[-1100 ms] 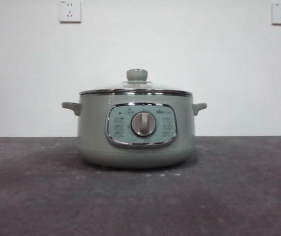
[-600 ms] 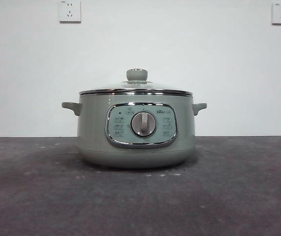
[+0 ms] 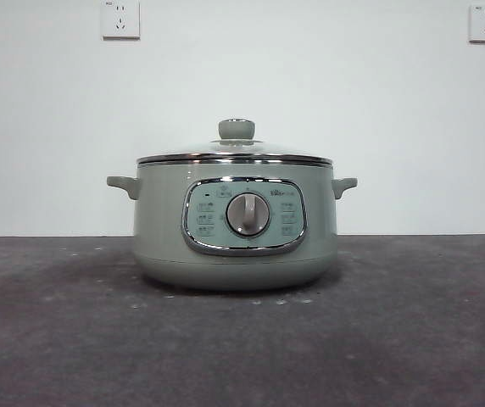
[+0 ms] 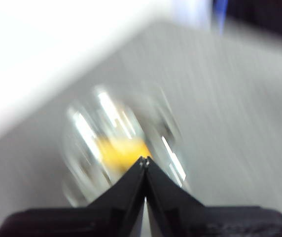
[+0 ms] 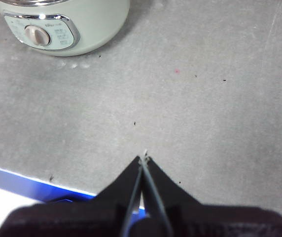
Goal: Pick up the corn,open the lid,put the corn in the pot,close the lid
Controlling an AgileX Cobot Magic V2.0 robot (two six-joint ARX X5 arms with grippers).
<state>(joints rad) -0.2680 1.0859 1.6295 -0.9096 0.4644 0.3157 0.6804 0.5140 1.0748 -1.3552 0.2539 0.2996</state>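
Observation:
The sage-green pot (image 3: pixel 236 227) stands on the grey table with the glass lid (image 3: pixel 236 151) resting on its rim. In the blurred left wrist view the lid (image 4: pixel 123 148) shows from above, and a yellow patch under the glass is the corn (image 4: pixel 121 150) inside the pot. My left gripper (image 4: pixel 144 160) is shut and empty, high up and off to one side of the pot. My right gripper (image 5: pixel 143 159) is shut and empty over bare table near its front edge, well away from the pot (image 5: pixel 72 24). Neither gripper shows in the front view.
The grey table (image 3: pixel 412 339) runs to a white wall with two sockets (image 3: pixel 120 19). The right wrist view shows the table's front edge with a blue strip (image 5: pixel 27 182).

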